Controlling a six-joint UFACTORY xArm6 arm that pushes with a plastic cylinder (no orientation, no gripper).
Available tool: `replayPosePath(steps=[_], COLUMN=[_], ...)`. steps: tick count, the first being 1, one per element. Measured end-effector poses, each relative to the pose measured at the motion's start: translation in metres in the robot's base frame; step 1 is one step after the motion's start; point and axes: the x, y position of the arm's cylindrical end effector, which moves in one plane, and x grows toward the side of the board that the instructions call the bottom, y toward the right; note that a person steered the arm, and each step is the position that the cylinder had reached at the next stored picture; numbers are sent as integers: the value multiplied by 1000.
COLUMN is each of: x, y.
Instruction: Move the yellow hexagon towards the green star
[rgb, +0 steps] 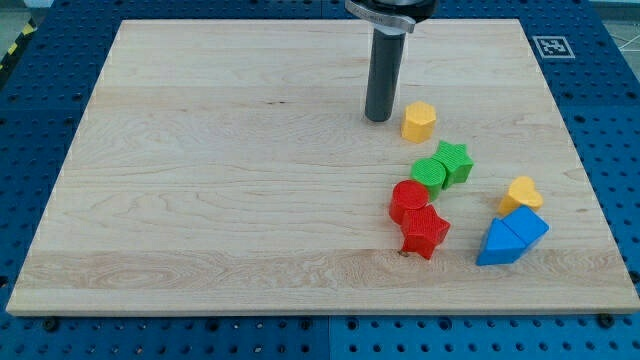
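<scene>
The yellow hexagon (419, 121) lies on the wooden board (200, 180), just above and to the left of the green star (454, 161), with a small gap between them. My tip (378, 117) rests on the board a little to the left of the yellow hexagon, not touching it. The dark rod rises from the tip to the view's top edge.
A green cylinder (429, 174) touches the green star on its left. Below them sit a red cylinder (408, 200) and a red star (425, 232). At the right are a yellow heart (522, 193), a blue triangle (496, 244) and a blue block (527, 227).
</scene>
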Motion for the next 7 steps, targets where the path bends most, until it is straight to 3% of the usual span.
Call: replayPosePath(steps=[3, 7], x=[2, 6], y=[68, 59])
